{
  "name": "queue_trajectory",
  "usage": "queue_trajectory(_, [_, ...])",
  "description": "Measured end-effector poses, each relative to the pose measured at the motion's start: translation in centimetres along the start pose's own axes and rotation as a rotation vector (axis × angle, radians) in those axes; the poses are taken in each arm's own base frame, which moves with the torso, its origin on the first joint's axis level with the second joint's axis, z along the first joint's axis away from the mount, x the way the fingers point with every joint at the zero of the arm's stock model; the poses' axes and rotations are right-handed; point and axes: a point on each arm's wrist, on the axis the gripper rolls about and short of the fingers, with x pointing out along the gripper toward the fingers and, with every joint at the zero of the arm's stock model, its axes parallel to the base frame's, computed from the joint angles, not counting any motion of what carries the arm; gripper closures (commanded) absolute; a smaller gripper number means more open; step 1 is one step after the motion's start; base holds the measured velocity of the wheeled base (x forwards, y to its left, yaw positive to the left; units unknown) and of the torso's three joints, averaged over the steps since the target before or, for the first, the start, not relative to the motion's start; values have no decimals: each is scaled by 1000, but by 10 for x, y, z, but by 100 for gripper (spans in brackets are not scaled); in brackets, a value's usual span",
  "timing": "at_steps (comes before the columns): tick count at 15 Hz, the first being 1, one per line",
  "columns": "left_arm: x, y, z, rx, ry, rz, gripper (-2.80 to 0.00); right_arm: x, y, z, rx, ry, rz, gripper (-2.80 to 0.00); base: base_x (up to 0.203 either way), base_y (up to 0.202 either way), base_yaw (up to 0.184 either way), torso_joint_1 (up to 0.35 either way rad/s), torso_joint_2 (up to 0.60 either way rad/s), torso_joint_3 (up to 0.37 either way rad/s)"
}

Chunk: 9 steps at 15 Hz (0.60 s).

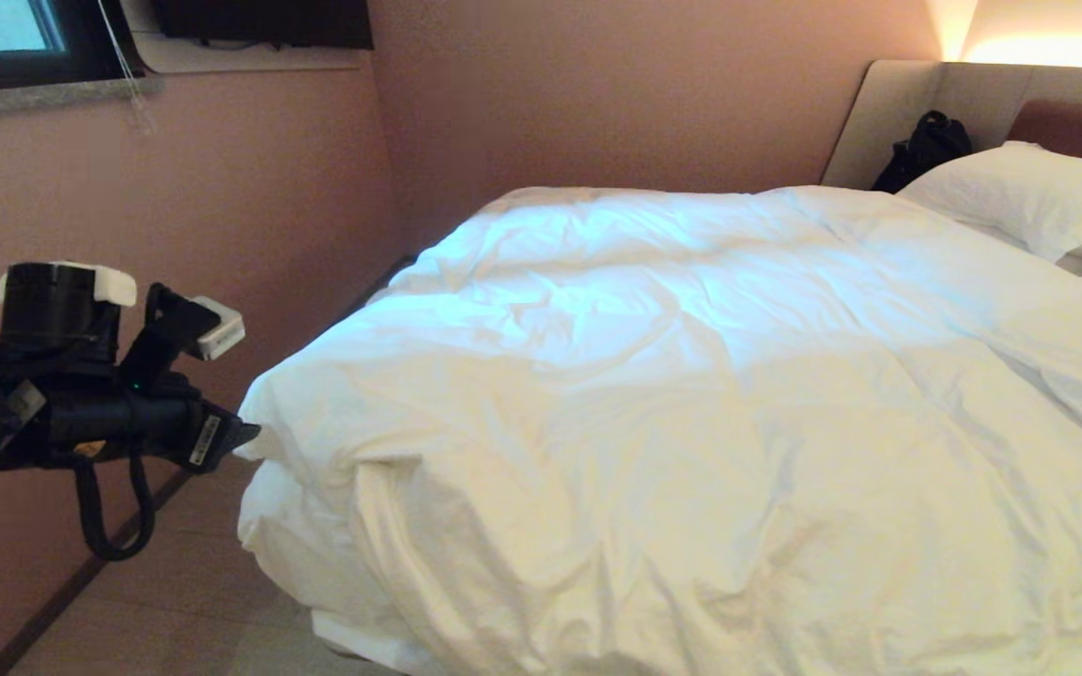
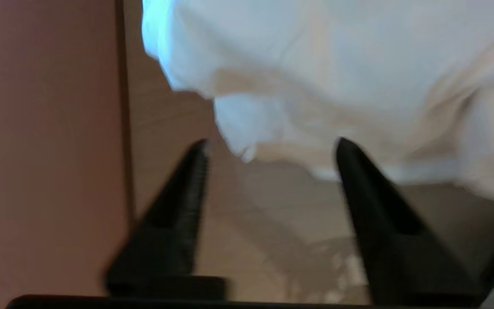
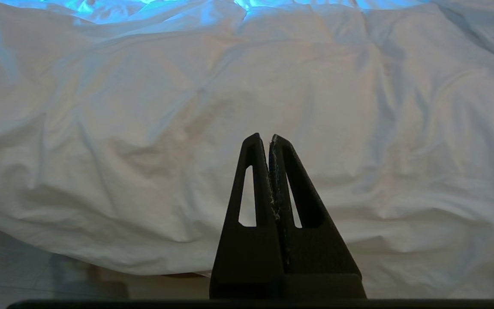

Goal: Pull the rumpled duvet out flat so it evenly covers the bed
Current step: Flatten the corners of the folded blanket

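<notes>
The left gripper (image 2: pixel 270 143) gapes empty; the duvet (image 1: pixel 691 376) corner lies just beyond, toward its three o'clock in the head view.

The right gripper (image 3: pixel 264 137) is closed.

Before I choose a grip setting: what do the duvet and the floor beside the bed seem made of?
The duvet looks like matte white cotton cloth over soft filling: fine creases, puffy folds. The floor looks like smooth tan tile or laminate, faint seams showing; which one is unclear.

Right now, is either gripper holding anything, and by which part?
Nothing is held. The left gripper is open beside the duvet corner, cloth-free; the right gripper is shut on nothing.
</notes>
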Motion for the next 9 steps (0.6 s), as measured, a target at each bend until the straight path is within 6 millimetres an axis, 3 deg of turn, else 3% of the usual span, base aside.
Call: queue_trajectory(9, [68,-11,-31,62,105,-65,0,0,0,0,0,0,0,0,0,0,0,0,0,0])
